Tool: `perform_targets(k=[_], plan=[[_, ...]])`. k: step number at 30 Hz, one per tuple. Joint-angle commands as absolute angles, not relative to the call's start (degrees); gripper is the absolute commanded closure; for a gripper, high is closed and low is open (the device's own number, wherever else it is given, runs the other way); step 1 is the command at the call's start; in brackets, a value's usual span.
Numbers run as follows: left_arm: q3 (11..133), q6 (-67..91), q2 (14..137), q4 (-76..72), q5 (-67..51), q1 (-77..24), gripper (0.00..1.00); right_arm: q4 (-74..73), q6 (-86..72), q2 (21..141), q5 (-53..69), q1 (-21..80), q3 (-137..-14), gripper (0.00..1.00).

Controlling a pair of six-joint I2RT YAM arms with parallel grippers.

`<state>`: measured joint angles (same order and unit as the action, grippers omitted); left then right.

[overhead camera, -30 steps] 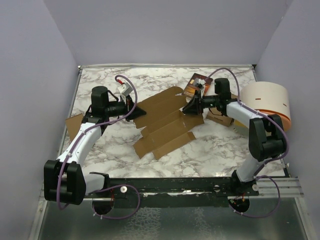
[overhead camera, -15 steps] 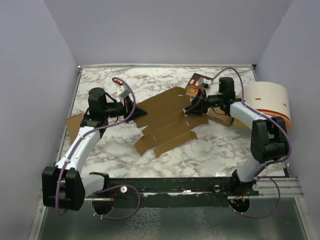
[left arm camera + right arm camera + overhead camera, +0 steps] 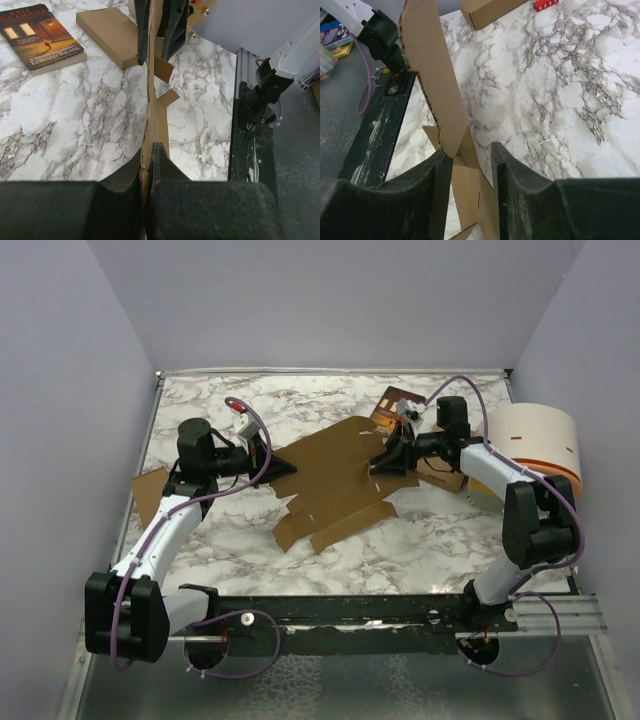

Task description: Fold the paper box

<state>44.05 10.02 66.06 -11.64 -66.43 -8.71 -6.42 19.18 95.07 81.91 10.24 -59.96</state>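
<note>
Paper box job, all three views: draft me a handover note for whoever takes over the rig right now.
Left gripper: jaws shut on the left edge of the paper box.
Right gripper: jaws open, standing around a flap at the box's right end without pinching it.
Box: an unfolded die-cut sheet mid-table, spanning between the two arms. A book lies just beyond the right gripper.
Done: the sheet is picked up at one end; no finished fold shows.
Left: regrip on the right, then all the folding.

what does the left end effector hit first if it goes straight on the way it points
The left end effector grips the paper box, which runs straight ahead; next, probably the right end effector at its far edge.
</note>
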Motion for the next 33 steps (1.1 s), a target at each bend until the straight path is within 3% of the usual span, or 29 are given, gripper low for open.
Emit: perform_targets(k=[1,8,18,26,33], plan=[[43.6,11.1,65.1,-15.2,-69.7,-9.6,1.00,-6.9,20.0,94.9,84.7,11.3,-61.1,0.63],[43.6,11.1,65.0,-15.3,-69.7,-9.9,1.00,-8.3,21.4,95.0,85.9,12.0,-61.4,0.65],[43.6,10.7,64.6,-14.9,-69.3,-9.9,1.00,-12.8,25.0,95.4,88.0,12.2,-63.0,0.98],[44.3,9.1,64.5,-12.7,-68.0,-9.9,1.00,-17.5,28.8,95.7,87.8,12.2,-64.6,0.99],[45.6,6.1,64.8,-7.8,-63.6,-9.9,1.00,-17.1,28.1,94.6,80.9,12.0,-64.8,0.59]])
